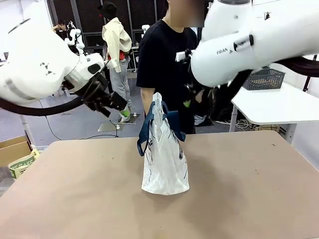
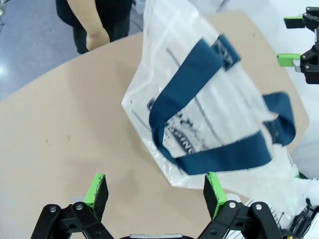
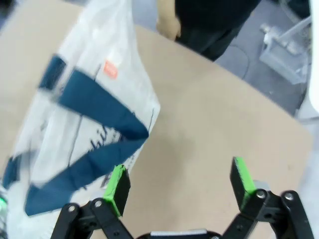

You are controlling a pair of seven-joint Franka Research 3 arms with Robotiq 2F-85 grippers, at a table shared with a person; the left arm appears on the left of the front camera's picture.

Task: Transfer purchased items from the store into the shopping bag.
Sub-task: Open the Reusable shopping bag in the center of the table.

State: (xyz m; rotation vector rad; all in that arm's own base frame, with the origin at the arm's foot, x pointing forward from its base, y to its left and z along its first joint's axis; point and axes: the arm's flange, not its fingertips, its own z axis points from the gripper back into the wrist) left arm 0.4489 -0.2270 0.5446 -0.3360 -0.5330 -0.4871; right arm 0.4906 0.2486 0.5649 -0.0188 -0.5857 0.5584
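Two empty claws, left claw [image 2: 155,185] and right claw [image 3: 179,172], both spread apart, hover near the shopping bag [image 1: 164,159] standing upright on the worktop [image 1: 75,189], handles [image 2: 219,154] drooping; judged the bag-opening step, so next move likely calls for pinching one to hold its mouth wide.

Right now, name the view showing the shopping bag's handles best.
Left wrist view: both handles show large and close across the bag. Front view shows them small, drooping at the top; right wrist view blurs and crops them.
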